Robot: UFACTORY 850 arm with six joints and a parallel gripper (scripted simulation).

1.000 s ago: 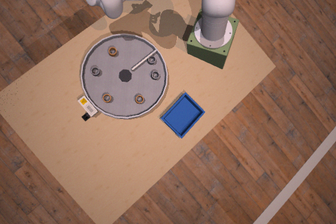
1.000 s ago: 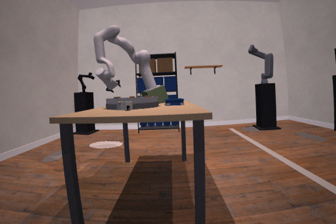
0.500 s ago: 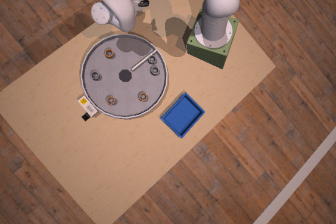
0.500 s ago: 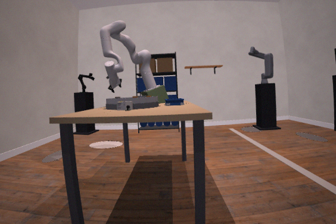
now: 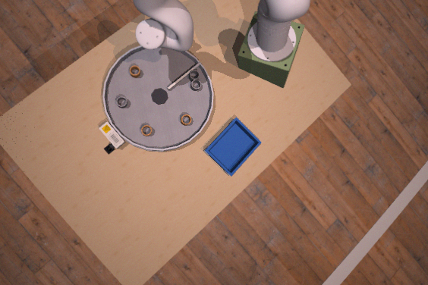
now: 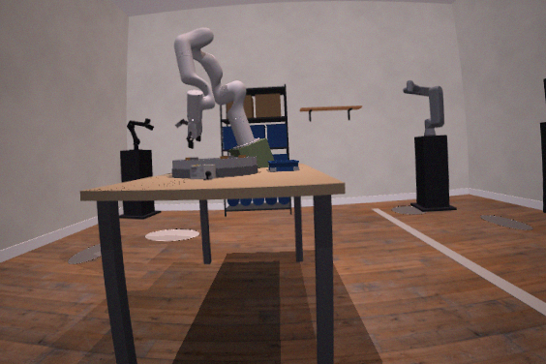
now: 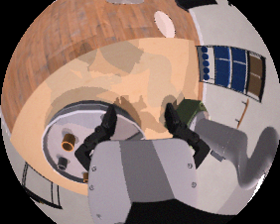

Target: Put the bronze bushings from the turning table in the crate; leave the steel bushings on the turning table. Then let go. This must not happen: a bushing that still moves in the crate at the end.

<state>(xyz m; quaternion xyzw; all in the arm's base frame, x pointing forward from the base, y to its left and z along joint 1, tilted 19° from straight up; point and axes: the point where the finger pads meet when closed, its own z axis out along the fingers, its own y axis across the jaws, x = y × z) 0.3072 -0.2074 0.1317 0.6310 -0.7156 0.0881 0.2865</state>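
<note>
The round grey turning table (image 5: 163,139) (image 6: 227,166) bears three bronze bushings: one upper left (image 5: 130,71), one lower left (image 5: 142,132), one lower right (image 5: 182,120). Three steel bushings stand there too: one at the left (image 5: 118,101), and two close together at the right, an upper (image 5: 194,78) and a lower (image 5: 196,89). The wrist view shows a bronze bushing (image 7: 70,138) and a steel bushing (image 7: 62,162) left of the fingers. The blue crate (image 5: 232,146) (image 6: 284,165) is empty. My gripper (image 6: 195,142) (image 7: 140,110) is open and empty, above the turning table's far side; the arm hides it in the top view.
A pale bar (image 5: 178,80) reaches over the turning table from its rim, beside the two right steel bushings. A dark hub (image 5: 159,96) is at its centre. A small white box (image 5: 111,134) adjoins the rim. The arm's green base (image 5: 262,71) stands right of the turning table.
</note>
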